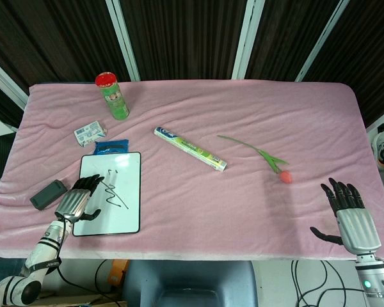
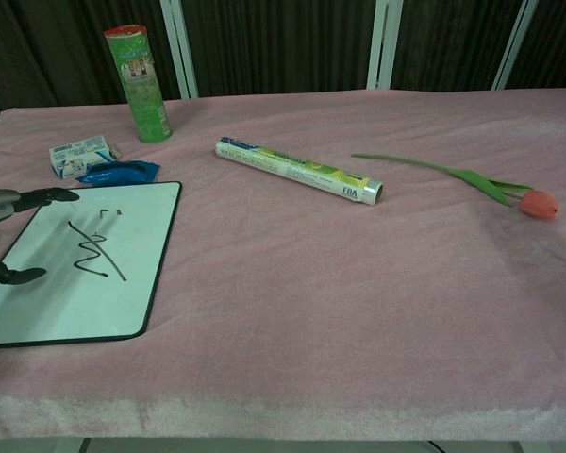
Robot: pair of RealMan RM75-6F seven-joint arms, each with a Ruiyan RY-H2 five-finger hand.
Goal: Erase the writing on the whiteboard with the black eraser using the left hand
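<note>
A whiteboard [image 1: 129, 204] [image 2: 123, 283] with a black rim lies at the table's front left, with a black zigzag scribble [image 1: 116, 193] [image 2: 92, 253] on it. The black eraser [image 1: 48, 194] rests on the cloth just left of the board, in the head view only. My left hand [image 1: 78, 199] [image 2: 9, 231] hovers over the board's left part, fingers spread, holding nothing; the eraser sits apart to its left. My right hand [image 1: 349, 211] hovers open at the front right, empty.
A green canister with a red lid [image 1: 112, 95] [image 2: 139, 84], a small white box [image 1: 89, 132] [image 2: 79, 156] and a blue packet [image 1: 111, 147] [image 2: 119, 173] stand behind the board. A long tube [image 1: 190, 148] [image 2: 298, 170] and a tulip [image 1: 284, 174] [image 2: 538, 203] lie mid-table.
</note>
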